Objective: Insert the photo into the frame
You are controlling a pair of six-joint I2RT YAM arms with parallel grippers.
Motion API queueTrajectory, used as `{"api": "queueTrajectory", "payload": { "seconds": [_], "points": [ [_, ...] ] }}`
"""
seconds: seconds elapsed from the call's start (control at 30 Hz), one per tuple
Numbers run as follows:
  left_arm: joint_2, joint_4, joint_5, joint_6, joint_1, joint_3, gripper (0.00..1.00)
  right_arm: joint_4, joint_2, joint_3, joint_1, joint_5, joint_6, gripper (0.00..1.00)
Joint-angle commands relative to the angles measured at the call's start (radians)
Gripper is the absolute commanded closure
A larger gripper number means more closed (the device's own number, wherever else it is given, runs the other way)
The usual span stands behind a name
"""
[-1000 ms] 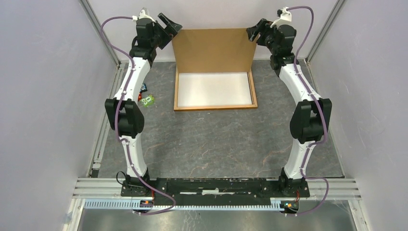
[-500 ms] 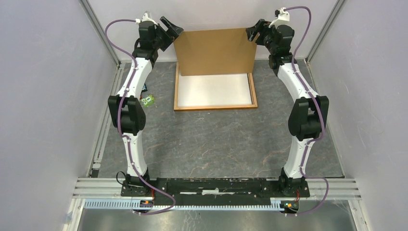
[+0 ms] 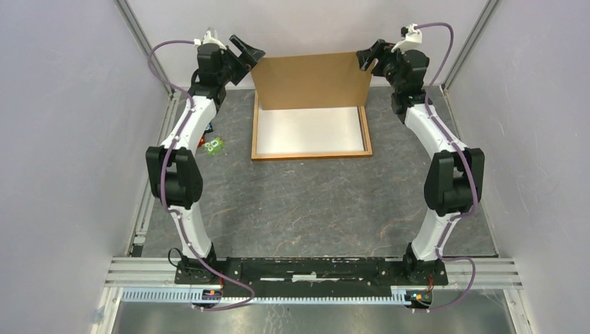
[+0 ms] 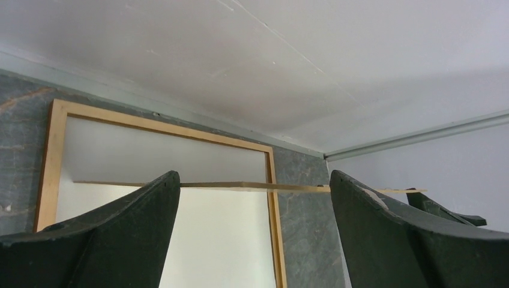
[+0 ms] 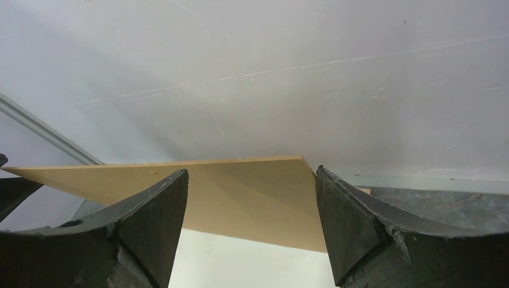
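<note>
— Hands: how do we see them?
— Both wide. Left hand [image 3: 249,50] and right hand [image 3: 367,56] flank the standing brown back [image 3: 311,80], upper centre. Below it, the photo [image 3: 311,130] lies white-side up inside the frame [image 3: 311,156].

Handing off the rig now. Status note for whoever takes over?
Left end effector: open, at the raised backing board's top left corner.
Right end effector: open, at its top right corner; neither visibly grips it.
Frame lies flat at the table's far side; a white sheet, probably the photo face down, fills it.
Left to do: lower the board shut.
</note>
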Motion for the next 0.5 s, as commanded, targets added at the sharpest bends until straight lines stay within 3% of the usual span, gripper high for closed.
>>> {"api": "queueTrajectory", "payload": {
  "seconds": [0.0,0.47],
  "points": [
    [-0.128,0.113,0.202,-0.115,-0.083,-0.103,0.02,0.006,-0.092,-0.106,0.092,-0.196,0.114,0.18],
    [-0.494,0.252,0.126,-0.199,-0.096,-0.608,0.0,0.121,-0.435,-0.632,0.091,-0.088,0.343,0.13]
  ]
}}
